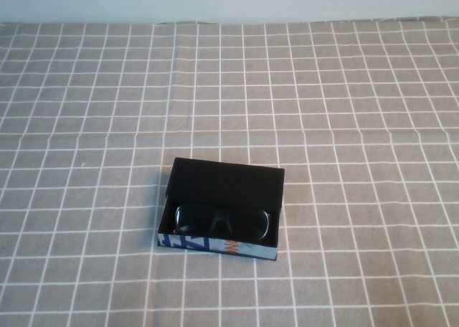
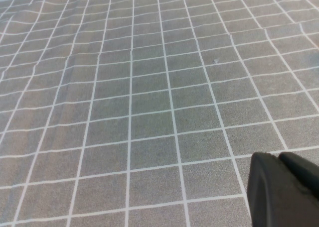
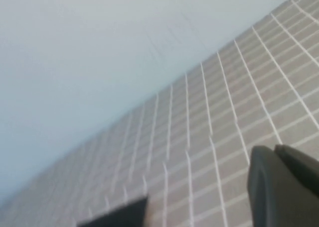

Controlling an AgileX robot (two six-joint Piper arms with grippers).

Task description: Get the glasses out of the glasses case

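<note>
Glasses [image 1: 222,222] lie folded in the open glasses case [image 1: 228,178], against its printed front wall, on the checked cloth [image 1: 358,126]. Neither arm shows in the high view. Left gripper [image 2: 281,192] and right gripper [image 3: 284,187] hang over bare cloth; finger spread cannot be told. Risk: the tight fit lets a lift drag the light case along.

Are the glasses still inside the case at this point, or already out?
Inside. The glasses lie in the open glasses case, against its printed front wall. Neither gripper is near them.
</note>
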